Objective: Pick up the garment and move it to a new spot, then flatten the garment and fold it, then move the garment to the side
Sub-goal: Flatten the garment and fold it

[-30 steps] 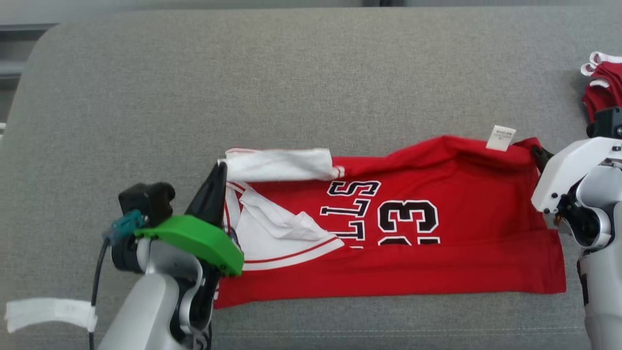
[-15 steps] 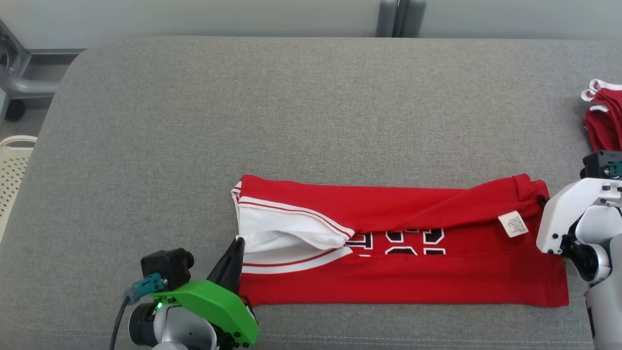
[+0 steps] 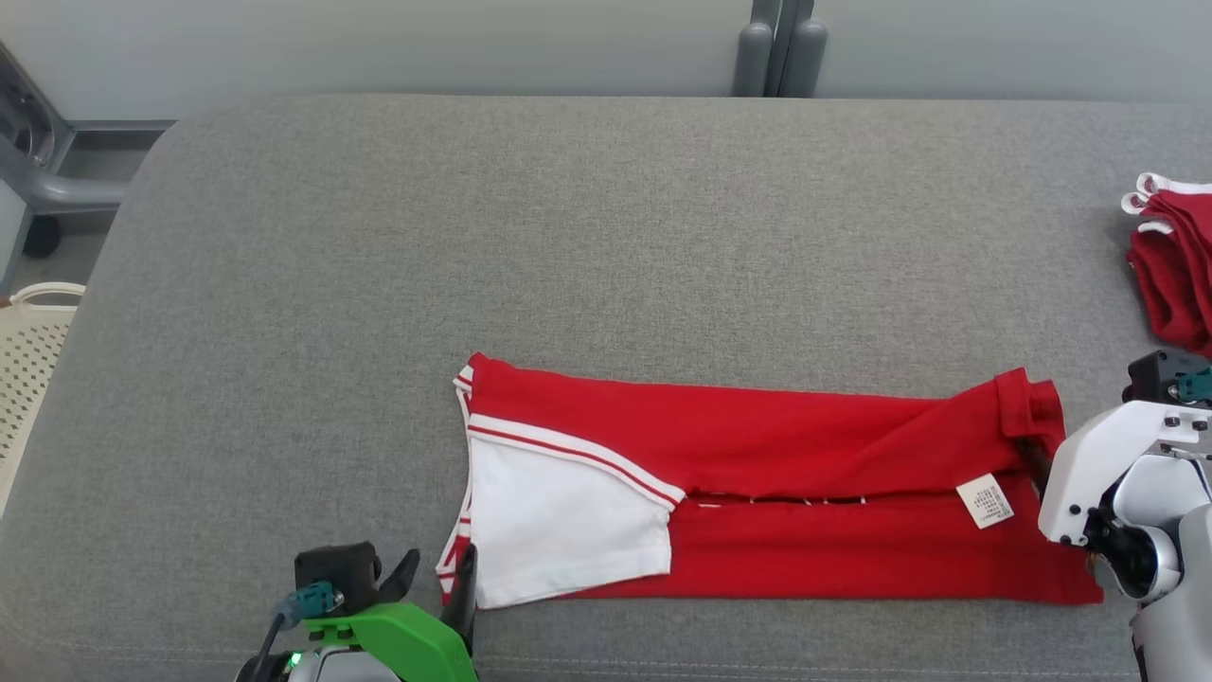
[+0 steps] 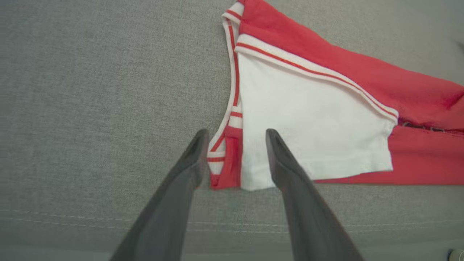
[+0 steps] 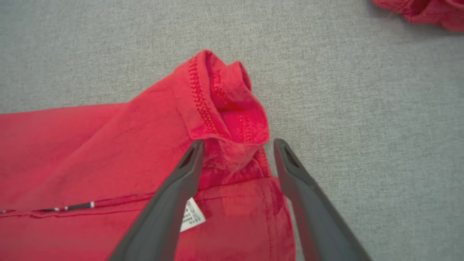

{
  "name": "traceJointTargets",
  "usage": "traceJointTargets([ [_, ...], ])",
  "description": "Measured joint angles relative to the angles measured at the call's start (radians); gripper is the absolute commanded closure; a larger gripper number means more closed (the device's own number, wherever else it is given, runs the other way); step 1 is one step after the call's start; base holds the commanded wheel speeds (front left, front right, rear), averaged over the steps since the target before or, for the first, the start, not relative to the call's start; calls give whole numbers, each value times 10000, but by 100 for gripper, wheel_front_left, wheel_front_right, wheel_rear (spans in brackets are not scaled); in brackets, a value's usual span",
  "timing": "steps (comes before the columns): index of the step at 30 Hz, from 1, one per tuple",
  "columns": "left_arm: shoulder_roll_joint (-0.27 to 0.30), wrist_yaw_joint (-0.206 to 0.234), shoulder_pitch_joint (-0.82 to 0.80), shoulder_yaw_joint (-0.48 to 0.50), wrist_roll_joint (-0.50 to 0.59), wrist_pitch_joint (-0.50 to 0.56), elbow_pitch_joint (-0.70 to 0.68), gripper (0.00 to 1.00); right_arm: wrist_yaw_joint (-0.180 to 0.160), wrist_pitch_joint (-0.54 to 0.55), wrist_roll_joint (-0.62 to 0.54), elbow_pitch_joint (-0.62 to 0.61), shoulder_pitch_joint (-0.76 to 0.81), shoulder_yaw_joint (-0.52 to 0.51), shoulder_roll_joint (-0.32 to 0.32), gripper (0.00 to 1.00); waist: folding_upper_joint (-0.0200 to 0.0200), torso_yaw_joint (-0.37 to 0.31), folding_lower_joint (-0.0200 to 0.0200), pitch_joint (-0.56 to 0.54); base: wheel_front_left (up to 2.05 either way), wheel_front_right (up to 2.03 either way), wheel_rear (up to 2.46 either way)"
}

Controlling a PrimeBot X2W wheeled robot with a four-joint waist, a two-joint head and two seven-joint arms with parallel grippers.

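Two grippers flank a red jersey (image 3: 805,445) that lies folded into a long band on the grey cushion (image 3: 606,237), near its front edge. In the head view the band's long axis runs left to right, roughly parallel to that edge. Its striped, white-panelled end points to the robot's left and its hemmed end, with the care label (image 3: 985,500), to the right. The left gripper (image 3: 440,564) sits at the near left corner and the right gripper (image 3: 1032,462) at the right end, so each arm is nearer its own end. A second red garment (image 3: 1169,265) lies well apart at the cushion's far right. In the left wrist view the fingers stand apart on either side of the corner where the striped trim meets the white panel (image 4: 311,119), with cloth between them but nothing pinched, and the band stretches away up and to the right. In the right wrist view the fingers are likewise spread, straddling the rolled hem corner (image 5: 224,105) without clamping it, and the band runs off to the left. Any end-to-end fold or sideways carry would probably work along this left-to-right axis, with both ends gripped together.
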Motion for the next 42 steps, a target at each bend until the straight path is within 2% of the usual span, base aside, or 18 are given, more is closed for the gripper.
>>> traceJointTargets([
  [6,150,46,0,84,107,-430,376,0,0,-38,58,-734,586,-359,253,0,0,28,0,-257,0,0,0],
  [11,276,-190,-60,245,320,-1354,587,0,-2,-433,15,-1657,1161,-817,750,0,0,51,0,-480,0,0,0],
  [15,291,-270,-123,405,456,-2182,775,0,-2,-1154,-96,-2311,1618,-1127,1133,0,0,54,0,-664,0,0,0],
  [21,303,-276,-258,566,840,-3507,988,0,-2,-2746,-94,-2669,2216,-1200,1432,0,0,28,0,-988,0,0,0],
  [25,297,-291,-259,779,1225,-3965,934,0,-2,-3983,456,-2412,2559,-803,1446,0,0,-24,0,-1201,0,0,0],
  [29,213,-472,-234,1166,1499,-4071,727,0,-6,-5302,420,-2046,2757,-257,1461,0,0,-95,0,-1350,0,0,0],
  [31,142,-527,-207,1319,1582,-4075,573,0,-6,-5545,462,-1910,2789,-130,1459,0,0,-109,0,-1384,0,0,0],
  [37,-205,-1354,240,2255,1965,-4086,280,0,-6,-6801,351,-1386,2869,1051,1461,0,0,-165,0,-1542,0,0,0],
  [42,-389,-1797,546,2631,2406,-4088,717,0,-6,-7423,178,-986,2836,1708,1467,0,0,-130,0,-1684,0,0,0],
])
